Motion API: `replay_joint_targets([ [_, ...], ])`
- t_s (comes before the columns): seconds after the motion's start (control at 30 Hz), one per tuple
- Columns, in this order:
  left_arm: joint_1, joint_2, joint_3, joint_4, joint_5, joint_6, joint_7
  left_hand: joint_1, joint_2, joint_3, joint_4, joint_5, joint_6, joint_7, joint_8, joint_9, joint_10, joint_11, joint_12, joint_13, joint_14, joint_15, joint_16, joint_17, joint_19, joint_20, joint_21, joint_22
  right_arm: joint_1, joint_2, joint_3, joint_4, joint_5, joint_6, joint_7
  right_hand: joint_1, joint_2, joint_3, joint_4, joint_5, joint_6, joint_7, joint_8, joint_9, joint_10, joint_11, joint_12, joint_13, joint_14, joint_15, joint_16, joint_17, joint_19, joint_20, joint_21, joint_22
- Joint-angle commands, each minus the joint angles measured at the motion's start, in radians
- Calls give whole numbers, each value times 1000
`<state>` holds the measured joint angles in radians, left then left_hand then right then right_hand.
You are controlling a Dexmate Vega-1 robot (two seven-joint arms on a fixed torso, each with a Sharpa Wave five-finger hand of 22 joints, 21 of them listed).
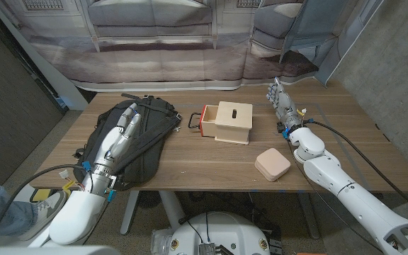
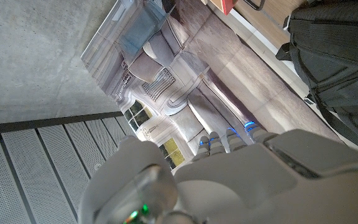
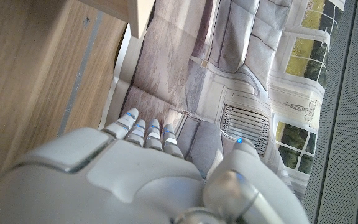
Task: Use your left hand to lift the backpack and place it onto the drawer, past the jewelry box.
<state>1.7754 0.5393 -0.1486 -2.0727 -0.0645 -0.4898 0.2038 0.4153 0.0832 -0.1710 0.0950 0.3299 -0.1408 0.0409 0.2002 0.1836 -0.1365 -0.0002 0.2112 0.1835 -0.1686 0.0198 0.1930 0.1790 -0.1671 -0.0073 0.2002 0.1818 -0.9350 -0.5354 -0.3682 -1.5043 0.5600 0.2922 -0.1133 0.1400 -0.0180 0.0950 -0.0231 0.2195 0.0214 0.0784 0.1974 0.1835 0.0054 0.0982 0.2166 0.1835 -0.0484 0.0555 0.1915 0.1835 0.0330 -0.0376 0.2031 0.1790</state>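
Observation:
A black backpack (image 1: 151, 134) lies on the left side of the wooden table (image 1: 211, 166). My left hand (image 1: 121, 131) is stretched over its top with fingers straight and slightly apart, gripping nothing; I cannot tell whether it touches the fabric. In the left wrist view the backpack (image 2: 340, 68) lies beyond my left hand (image 2: 229, 180). The small wooden drawer box (image 1: 231, 122), with its red drawer pulled out toward the backpack, stands mid-table. A pale pink jewelry box (image 1: 272, 164) sits near the front edge, right of centre. My right hand (image 1: 280, 103) is at the back right, fingers extended and empty.
A printed backdrop (image 1: 168, 42) showing sofas hangs behind the table. A black cable (image 1: 353, 152) runs along my right arm. A person's leg and shoe (image 1: 6, 212) are at the lower left, beside the table. The drawer box's corner (image 3: 135, 12) lies to the left of my right hand (image 3: 142, 174).

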Motion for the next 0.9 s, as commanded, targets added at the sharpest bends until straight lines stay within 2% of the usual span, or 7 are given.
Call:
replay_joint_targets([
  [0.03, 47, -45, -26, -4, 28, -22, 3, 13, 0, -10, 0, 10, 4, 1, 5, 4, 3, -1, 1, 2, -23, -6, 0, 2, -131, 4, 8, 2, -7, -3, 2, -14, -5, -3, -9, 3, 8, -4, 0, 1, 1, -2, -3, 2, 6, 5, -2, 3, -3, 6, -2, 4, 1, -11, 0, 5],
  [0.4, 62, -77, -27, 26, 32, -65, 4, 15, 0, -13, 0, 10, 9, 1, 5, 4, 8, -4, 2, 2, -18, -7, 1, 2, -129, 4, 8, 2, -2, 12, 0, -5, -2, 17, -3, 3, 9, -5, -1, 1, 1, -2, -3, 2, 6, 3, -2, 3, -3, 6, -2, 4, 1, -11, 0, 5],
  [0.9, 119, -106, -58, -7, 46, -70, -1, 17, 1, -17, -1, 11, 22, 0, 8, 3, 15, -5, 2, 2, -7, -8, 3, 2, -124, 3, 9, 2, 2, 23, -10, 4, -9, 16, -7, 3, 10, -6, -1, 1, 2, -3, -2, 2, 8, 4, -2, 3, -2, 6, -1, 4, 2, -12, 0, 5],
])
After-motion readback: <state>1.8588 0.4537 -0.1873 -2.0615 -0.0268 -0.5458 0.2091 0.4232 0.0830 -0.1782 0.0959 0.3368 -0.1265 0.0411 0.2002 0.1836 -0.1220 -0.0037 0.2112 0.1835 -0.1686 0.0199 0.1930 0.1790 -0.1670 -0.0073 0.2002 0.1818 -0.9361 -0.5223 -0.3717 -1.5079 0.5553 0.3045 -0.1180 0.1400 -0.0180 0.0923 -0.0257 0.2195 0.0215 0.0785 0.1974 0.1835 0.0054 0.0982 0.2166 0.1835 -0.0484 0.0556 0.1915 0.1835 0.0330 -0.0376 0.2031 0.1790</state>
